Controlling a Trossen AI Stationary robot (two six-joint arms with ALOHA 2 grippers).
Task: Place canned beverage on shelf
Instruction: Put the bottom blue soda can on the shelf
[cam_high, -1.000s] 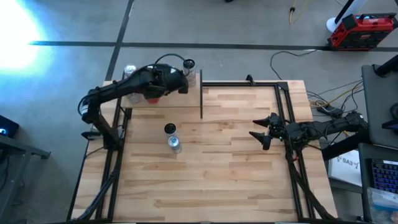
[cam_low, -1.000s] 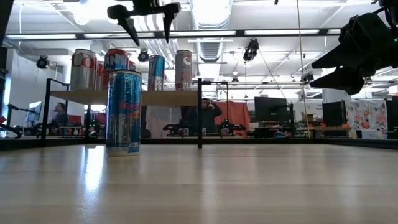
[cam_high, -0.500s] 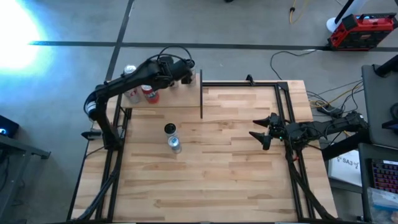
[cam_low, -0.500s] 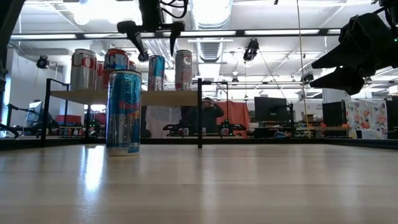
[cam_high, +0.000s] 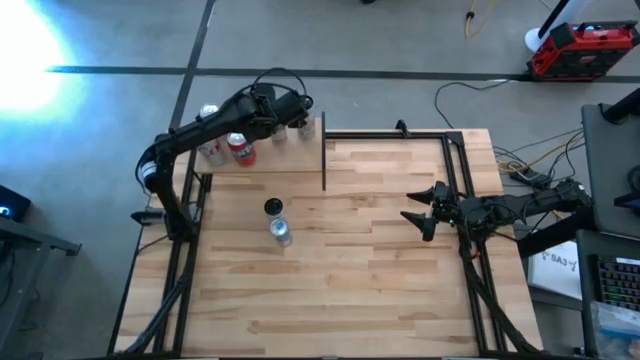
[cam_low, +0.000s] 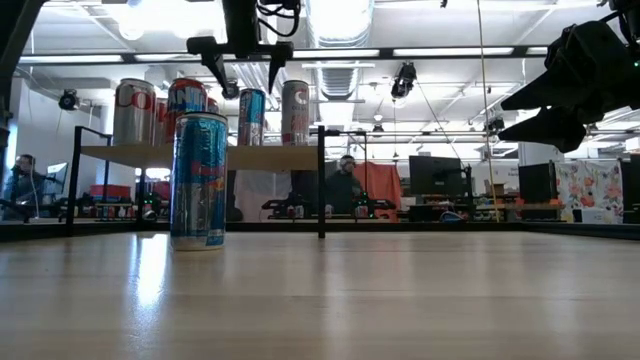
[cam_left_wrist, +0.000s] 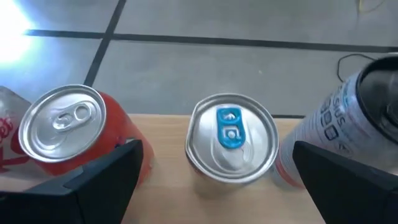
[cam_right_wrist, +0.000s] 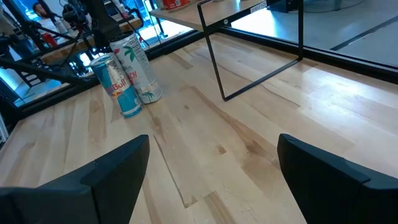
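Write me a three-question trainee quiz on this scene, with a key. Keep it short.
1. True or false: the left gripper hangs open above the cans on the shelf.
2. How many cans stand on the tabletop, off the shelf? A) none B) two C) four
3. Which gripper waits at the table's right side, holding nothing?

Key:
1. True; it holds nothing.
2. B: a blue can and a white can, side by side.
3. The right gripper, jaws apart.
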